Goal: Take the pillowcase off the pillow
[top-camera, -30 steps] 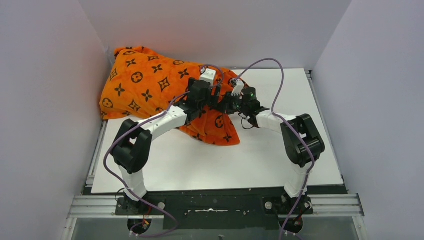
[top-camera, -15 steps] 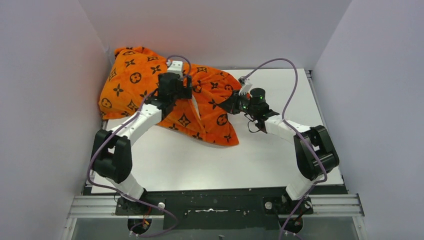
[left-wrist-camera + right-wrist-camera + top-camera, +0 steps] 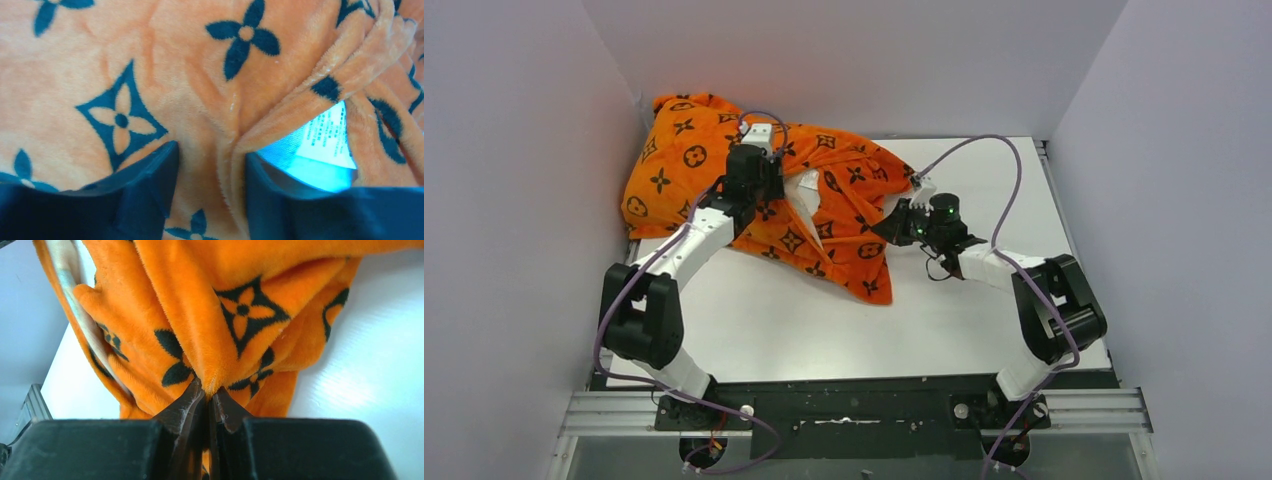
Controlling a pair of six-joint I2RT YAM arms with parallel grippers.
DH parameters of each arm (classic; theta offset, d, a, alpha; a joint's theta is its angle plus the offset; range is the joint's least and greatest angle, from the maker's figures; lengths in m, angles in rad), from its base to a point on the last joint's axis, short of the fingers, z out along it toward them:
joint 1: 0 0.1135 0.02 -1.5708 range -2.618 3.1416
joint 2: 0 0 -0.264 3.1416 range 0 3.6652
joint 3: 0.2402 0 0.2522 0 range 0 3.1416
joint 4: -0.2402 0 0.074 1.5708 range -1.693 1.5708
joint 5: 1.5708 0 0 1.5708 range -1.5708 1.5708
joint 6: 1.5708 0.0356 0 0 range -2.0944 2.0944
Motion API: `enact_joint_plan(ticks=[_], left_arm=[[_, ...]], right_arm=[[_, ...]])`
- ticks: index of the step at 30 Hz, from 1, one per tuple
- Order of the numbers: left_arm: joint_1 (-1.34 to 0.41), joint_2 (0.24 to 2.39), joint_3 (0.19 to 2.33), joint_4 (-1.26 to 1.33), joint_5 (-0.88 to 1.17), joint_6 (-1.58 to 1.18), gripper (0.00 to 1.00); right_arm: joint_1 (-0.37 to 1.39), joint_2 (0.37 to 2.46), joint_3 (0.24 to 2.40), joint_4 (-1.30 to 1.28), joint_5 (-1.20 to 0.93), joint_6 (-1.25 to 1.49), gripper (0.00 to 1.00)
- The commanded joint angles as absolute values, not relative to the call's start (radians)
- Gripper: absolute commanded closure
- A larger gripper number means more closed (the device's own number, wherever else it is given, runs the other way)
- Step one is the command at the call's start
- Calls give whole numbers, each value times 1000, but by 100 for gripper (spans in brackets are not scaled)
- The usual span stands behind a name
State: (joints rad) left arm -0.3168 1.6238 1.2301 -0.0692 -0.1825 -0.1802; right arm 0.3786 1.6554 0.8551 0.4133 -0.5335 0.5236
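Note:
The orange pillowcase (image 3: 694, 165) with black motifs lies bunched at the table's back left, spreading toward the middle. At its open slit a patch of the white pillow (image 3: 804, 195) shows. My left gripper (image 3: 759, 188) sits on the case just left of that slit. In the left wrist view its jaws (image 3: 210, 160) hold a raised fold of orange plush, with a white printed label (image 3: 327, 132) just right of it. My right gripper (image 3: 892, 226) is shut on the case's right hem (image 3: 207, 382), which stretches taut away from it.
The white table (image 3: 944, 320) is walled in by grey panels on the left, back and right; the case presses into the back left corner. A loose orange flap (image 3: 874, 285) hangs toward the table's middle. Purple cables loop above both wrists.
My left arm swung left and back from the middle onto the case beside the slit, and its jaws narrowed on a fold. My right gripper drew the hem right and nearer, baring white pillow.

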Motion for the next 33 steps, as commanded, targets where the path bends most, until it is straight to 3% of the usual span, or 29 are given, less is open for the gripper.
enact_joint_plan(ticks=[1, 2, 5, 6, 9, 10, 12, 19, 27, 33], left_arm=[[-304, 1641, 1196, -48, -165, -194, 96], [-300, 1635, 1184, -42, -182, -208, 100], [-296, 1590, 1125, 33, -175, -237, 100], [-296, 1575, 1108, 55, -168, -249, 100], [-298, 1547, 1070, 98, -118, -277, 100], [-300, 1541, 1060, 109, -95, -284, 100], [-309, 1536, 1043, 133, -62, -297, 100], [-357, 1514, 982, 187, -49, -332, 100], [-374, 1499, 929, 228, -41, -368, 100], [-374, 1493, 918, 240, -39, -372, 100]], right_arm=[[335, 1544, 763, 468, -473, 520, 100], [315, 1515, 728, 469, -446, 527, 100], [273, 1413, 667, 429, -365, 520, 100], [271, 1373, 665, 399, -332, 504, 93], [318, 1309, 726, 297, -215, 434, 39], [354, 1293, 762, 246, -158, 386, 29], [450, 1278, 835, 183, -36, 321, 19], [613, 1418, 1074, 107, 74, 273, 13], [630, 1724, 1356, 22, -17, 279, 29], [631, 1820, 1402, 25, -63, 317, 32]])
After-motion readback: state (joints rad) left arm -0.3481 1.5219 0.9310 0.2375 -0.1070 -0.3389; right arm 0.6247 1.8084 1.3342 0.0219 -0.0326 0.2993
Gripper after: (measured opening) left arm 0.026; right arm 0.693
